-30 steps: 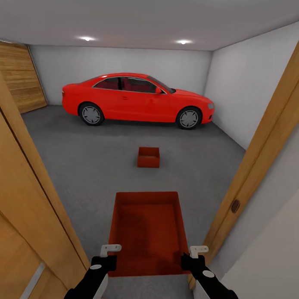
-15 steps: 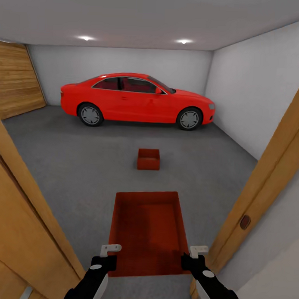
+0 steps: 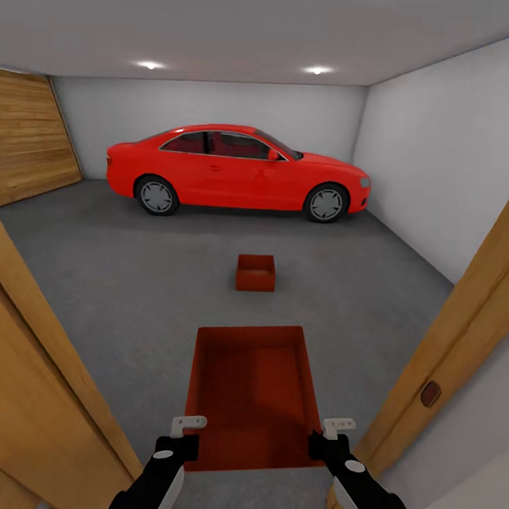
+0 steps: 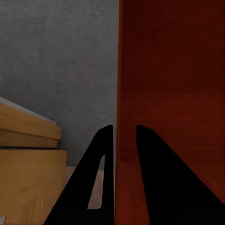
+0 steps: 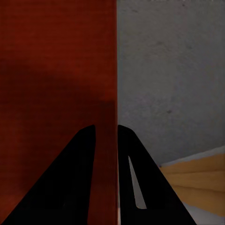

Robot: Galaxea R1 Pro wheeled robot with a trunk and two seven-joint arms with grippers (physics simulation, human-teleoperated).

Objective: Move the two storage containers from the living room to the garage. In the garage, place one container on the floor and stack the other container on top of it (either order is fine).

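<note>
Nearest, left claw (image 3: pixel 180 437) and right claw (image 3: pixel 329 435) each clamped on a side wall of the carried container (image 3: pixel 250 390), one finger either side of the wall. Held above the grey garage floor (image 3: pixel 121 279), between wooden door jambs (image 3: pixel 457 342). Farther out, second container (image 3: pixel 255 273) resting mid-floor. Beyond, red car (image 3: pixel 235 169) along the back wall.

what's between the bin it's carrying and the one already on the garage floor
Nothing visible: bare grey floor lies between the carried container and the far container. The wooden door frame stands off to the sides.
</note>
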